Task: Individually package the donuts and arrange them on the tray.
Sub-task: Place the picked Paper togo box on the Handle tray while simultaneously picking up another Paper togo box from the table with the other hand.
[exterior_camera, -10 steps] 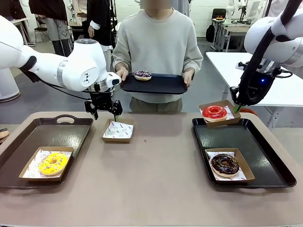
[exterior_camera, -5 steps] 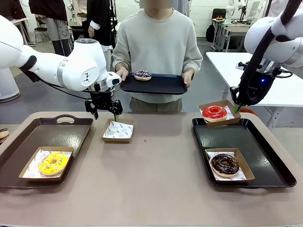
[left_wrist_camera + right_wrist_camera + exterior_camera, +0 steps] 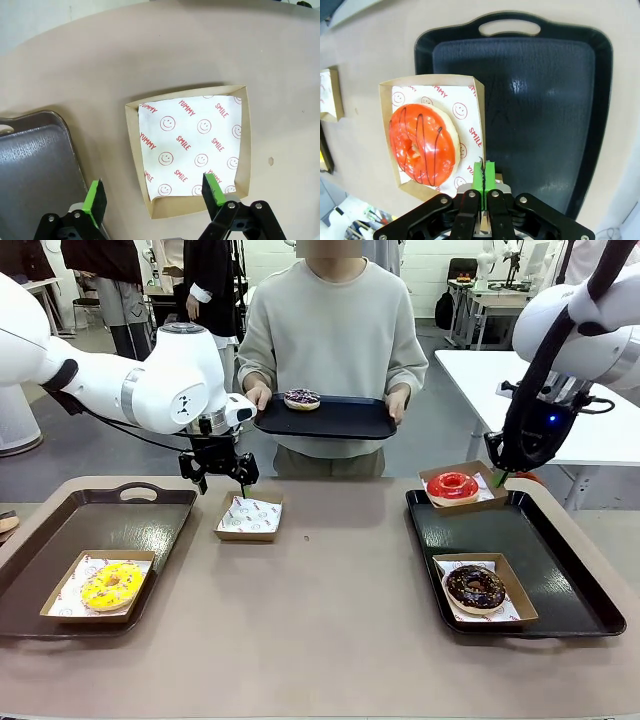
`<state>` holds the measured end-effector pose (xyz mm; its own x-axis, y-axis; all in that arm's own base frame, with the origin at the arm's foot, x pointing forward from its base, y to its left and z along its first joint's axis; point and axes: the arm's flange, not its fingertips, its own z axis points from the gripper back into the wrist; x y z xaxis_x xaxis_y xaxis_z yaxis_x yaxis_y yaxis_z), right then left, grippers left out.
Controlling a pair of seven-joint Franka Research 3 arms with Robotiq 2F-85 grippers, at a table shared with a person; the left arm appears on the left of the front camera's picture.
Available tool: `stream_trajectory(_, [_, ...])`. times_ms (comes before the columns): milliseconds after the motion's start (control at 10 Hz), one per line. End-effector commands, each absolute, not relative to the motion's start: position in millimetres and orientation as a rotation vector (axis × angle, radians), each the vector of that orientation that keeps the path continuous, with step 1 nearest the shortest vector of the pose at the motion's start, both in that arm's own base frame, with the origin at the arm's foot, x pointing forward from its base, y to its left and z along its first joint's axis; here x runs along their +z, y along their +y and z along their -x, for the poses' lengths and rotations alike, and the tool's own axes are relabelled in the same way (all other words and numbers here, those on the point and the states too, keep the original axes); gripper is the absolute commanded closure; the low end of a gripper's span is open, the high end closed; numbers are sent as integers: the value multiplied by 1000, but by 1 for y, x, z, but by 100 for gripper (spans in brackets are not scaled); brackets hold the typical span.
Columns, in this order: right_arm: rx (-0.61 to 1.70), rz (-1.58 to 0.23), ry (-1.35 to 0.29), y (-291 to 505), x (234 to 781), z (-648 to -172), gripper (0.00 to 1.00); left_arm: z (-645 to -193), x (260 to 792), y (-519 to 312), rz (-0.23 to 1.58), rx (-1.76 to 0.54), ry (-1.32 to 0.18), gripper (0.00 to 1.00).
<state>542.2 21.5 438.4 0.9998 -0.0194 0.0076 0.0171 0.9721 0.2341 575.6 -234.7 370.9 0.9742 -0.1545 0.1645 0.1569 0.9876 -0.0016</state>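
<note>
We found the right gripper (image 3: 484, 174) clamped on the wall of the cardboard box (image 3: 430, 80) carrying the red donut (image 3: 432, 150), over the right tray's (image 3: 545, 100) far left corner. The left gripper (image 3: 154, 192) stood wide open, well left of that tray.

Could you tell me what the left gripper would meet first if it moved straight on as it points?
Probably the empty paper-lined box, near its edge; the open left gripper hangs right above it, though depth is unclear.
</note>
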Motion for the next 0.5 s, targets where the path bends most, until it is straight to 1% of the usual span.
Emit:
stream_trajectory(0, [-37,-273,4,18,424,-543,99,-576,358,-235,22,-158,-146,0])
stream_trajectory(400, [-41,-287,-4,19,398,-552,99,-578,345,-237,43,-123,-98,0])
